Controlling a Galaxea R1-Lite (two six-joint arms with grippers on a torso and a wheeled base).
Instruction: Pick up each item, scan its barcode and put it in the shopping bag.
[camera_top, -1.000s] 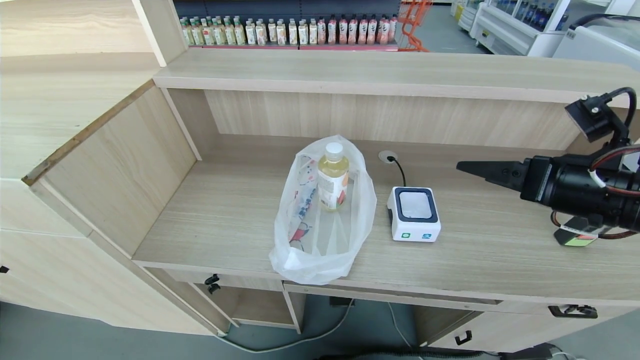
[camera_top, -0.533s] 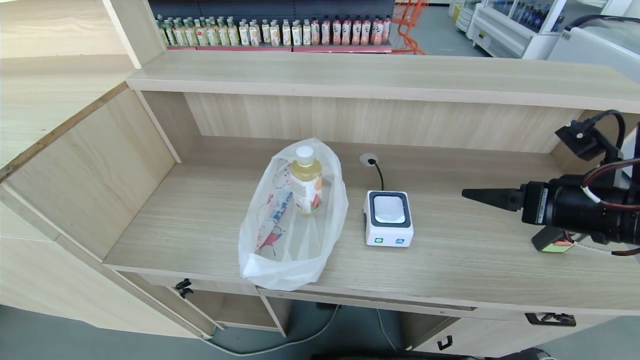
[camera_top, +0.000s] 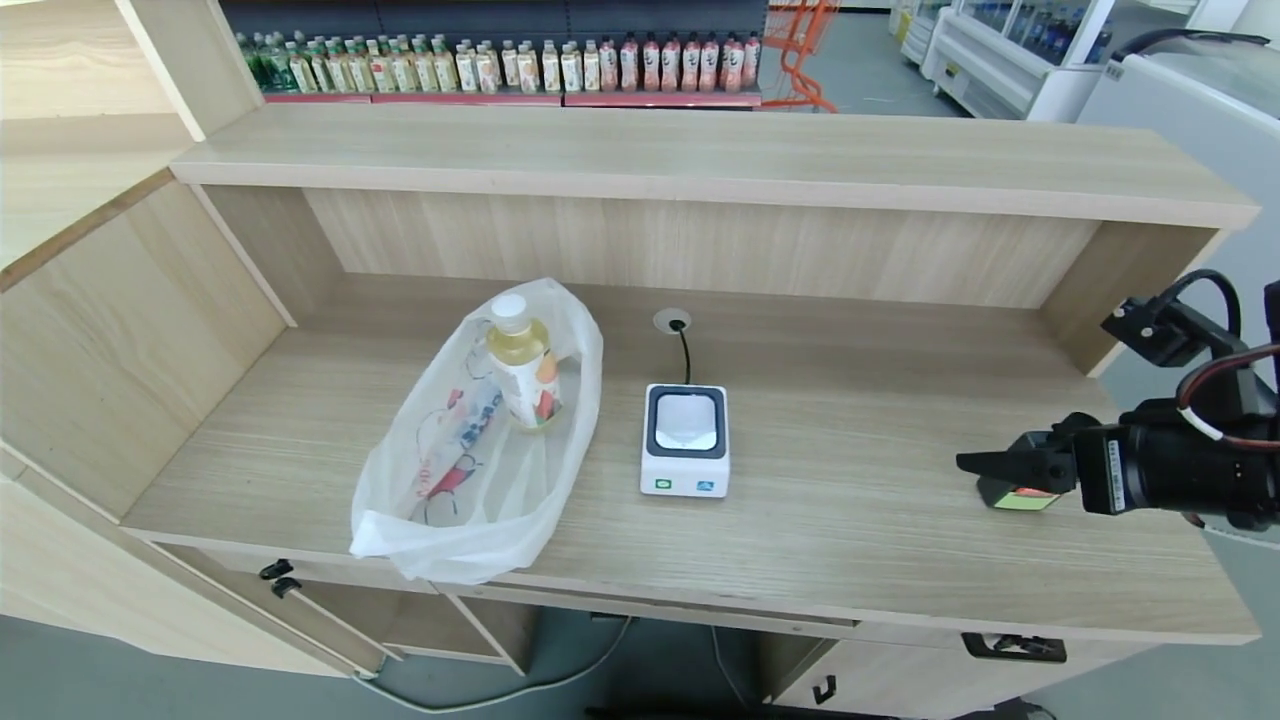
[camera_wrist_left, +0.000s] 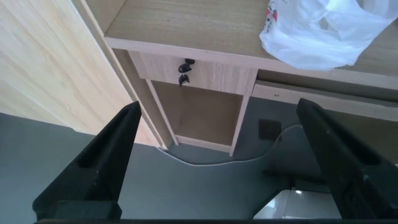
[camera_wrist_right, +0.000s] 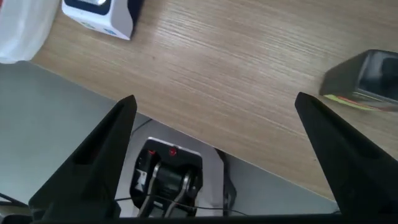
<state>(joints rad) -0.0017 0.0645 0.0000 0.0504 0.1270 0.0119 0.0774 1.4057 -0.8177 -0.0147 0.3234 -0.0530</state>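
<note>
Head view: the small dark box lay near the right end of the counter, just beside the right gripper; a bottle stood in the shopping bag, next to the scanner. Left wrist view: the left gripper hung low before the counter, fingers wide, empty. Right wrist view: fingers wide, empty — the small dark box looked light and stiff, best pinched across its narrow sides; its green-red label was unreadable.

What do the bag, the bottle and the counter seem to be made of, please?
Counter: matt wood-grain board, perhaps laminate, judging by its even, straight grain.
Bag: thin plastic film, glossy and translucent; it crinkles and the wood shows through its walls.
Bottle: probably clear plastic, as the yellowish liquid shows through it.
</note>
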